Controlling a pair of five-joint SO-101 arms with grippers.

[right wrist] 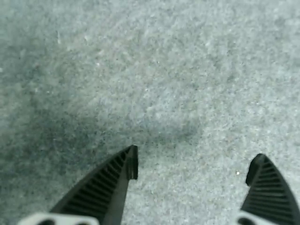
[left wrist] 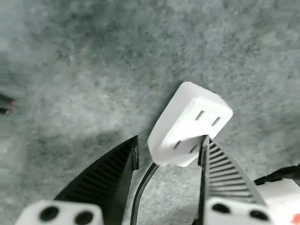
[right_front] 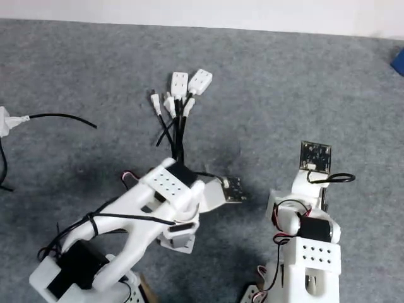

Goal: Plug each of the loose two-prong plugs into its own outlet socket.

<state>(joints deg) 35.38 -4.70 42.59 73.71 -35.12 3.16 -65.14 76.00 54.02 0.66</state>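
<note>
Left claw (left wrist: pixel 169 147): released, spread around a white outlet socket (left wrist: pixel 190 124), one side touching its edge.
Step advice: probably centre the socket, then close squarely on its flanks, leaving the slots uncovered.
Loose plugs (right_front: pixel 169 104): at 12 o'clock from the left arm, beside two sockets (right_front: pixel 189 82).
Right claw (right wrist: pixel 194 164): released over bare grey bench (right wrist: pixel 140 70).
Obstacle: tangled black cords (right_front: pixel 177 136) could snag.

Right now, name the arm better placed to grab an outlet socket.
Left: the left gripper is open around a white outlet socket. The right gripper is open over grey carpet, with nothing between its fingers.
</note>
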